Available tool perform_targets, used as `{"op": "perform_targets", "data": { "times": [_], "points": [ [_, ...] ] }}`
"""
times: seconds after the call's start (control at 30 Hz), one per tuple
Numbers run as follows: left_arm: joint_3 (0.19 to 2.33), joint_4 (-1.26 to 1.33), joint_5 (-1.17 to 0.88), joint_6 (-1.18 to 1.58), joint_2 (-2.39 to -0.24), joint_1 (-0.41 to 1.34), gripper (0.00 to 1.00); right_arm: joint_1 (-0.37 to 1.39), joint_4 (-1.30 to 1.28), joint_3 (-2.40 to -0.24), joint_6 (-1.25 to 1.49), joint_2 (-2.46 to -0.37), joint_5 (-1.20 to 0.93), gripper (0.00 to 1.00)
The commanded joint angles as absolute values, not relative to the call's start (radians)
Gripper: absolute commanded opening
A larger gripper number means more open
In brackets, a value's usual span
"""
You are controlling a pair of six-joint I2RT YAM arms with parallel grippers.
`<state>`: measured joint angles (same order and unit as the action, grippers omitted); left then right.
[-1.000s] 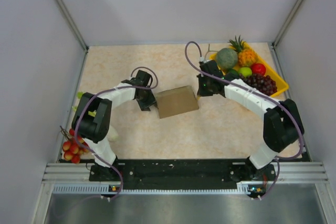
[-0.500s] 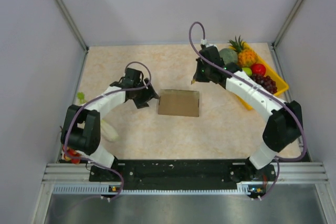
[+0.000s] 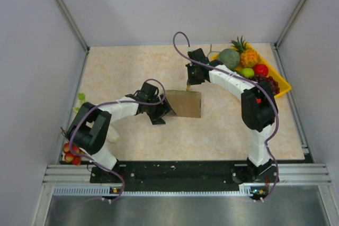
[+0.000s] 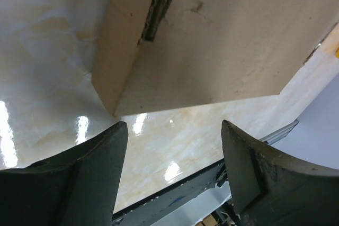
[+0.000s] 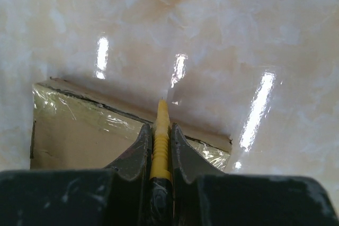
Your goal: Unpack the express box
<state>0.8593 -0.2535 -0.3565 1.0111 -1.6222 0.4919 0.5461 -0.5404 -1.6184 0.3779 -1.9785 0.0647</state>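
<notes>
Slitting the express box (image 3: 185, 104) seemed the step: it lay flat on the surface (image 3: 116, 72), my right hand (image 5: 158, 130) clenched on a yellow tool (image 5: 161, 114), tip at its far taped seam (image 5: 90, 110). My left hand (image 4: 172, 128) stood open beside its left edge. Next, prob.: steady box, drag tip along seam.

no legible text anywhere, express box (image 3: 188, 104) faces plain, unmarked

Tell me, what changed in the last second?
The express box turned from skewed to square. The left gripper opened and moved to its near left corner; the right gripper swung to its far edge. It stayed shut on a yellow pointed tool; the fruit tray stayed put.
</notes>
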Motion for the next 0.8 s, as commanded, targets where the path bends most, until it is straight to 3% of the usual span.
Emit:
{"op": "perform_targets", "data": {
  "times": [0.0, 0.23, 0.53, 0.77],
  "points": [
    [0.913, -0.187, -0.333, 1.069, -1.661, 0.489, 0.75, 0.535, -0.532, -1.641, 0.333, -1.967, 0.003, 0.0],
    [1.002, -0.222, -0.27, 1.003, -1.726, 0.468, 0.66, 0.535, -0.534, -1.482, 0.35, -1.844, -0.055, 0.0],
    [1.107, -0.189, -0.336, 0.887, -1.842, 0.423, 0.65, 0.537, -0.545, -1.287, 0.414, -1.678, -0.058, 0.0],
    [0.999, -0.14, -0.387, 0.881, -1.781, 0.423, 0.65, 0.535, -0.543, -1.226, 0.437, -1.612, -0.035, 0.0]
  ]
}}
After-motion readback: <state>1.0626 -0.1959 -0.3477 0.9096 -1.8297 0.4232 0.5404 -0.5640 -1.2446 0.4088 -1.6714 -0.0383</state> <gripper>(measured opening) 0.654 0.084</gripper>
